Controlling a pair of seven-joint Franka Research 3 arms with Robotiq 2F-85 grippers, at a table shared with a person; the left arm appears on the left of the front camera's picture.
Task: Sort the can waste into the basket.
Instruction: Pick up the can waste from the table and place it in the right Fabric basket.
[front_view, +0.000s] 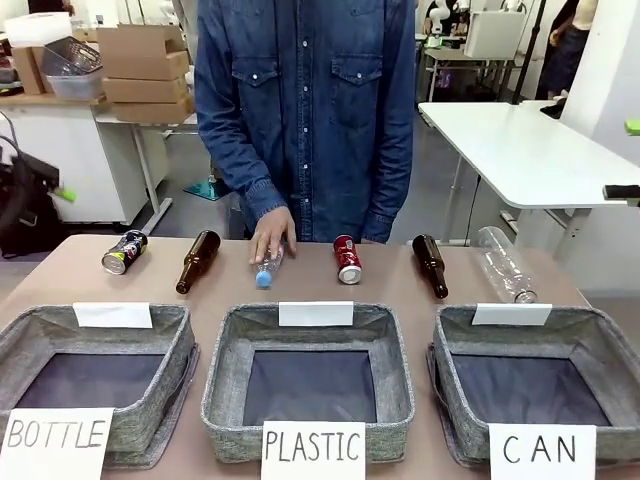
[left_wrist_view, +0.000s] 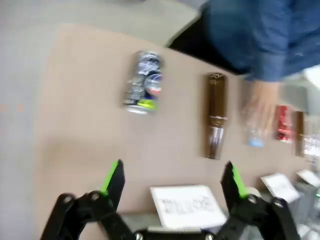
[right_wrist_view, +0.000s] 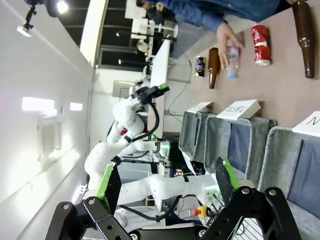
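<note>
1. Red can (front_view: 347, 260): lying on bench (front_view: 60, 290), far middle; probably light, thin-walled, prone to rolling; take across mid-body.
2. Dark can (front_view: 124, 251): far left, likewise.
3. CAN basket (front_view: 590, 325): near right, empty.
4. Left pincer (left_wrist_view: 173, 167), right pincer (right_wrist_view: 168, 166): wide open, empty.

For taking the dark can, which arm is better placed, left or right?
Probably left: the dark can lies straight ahead of the open left pincer; from the right pincer, also open, it is far away.
</note>
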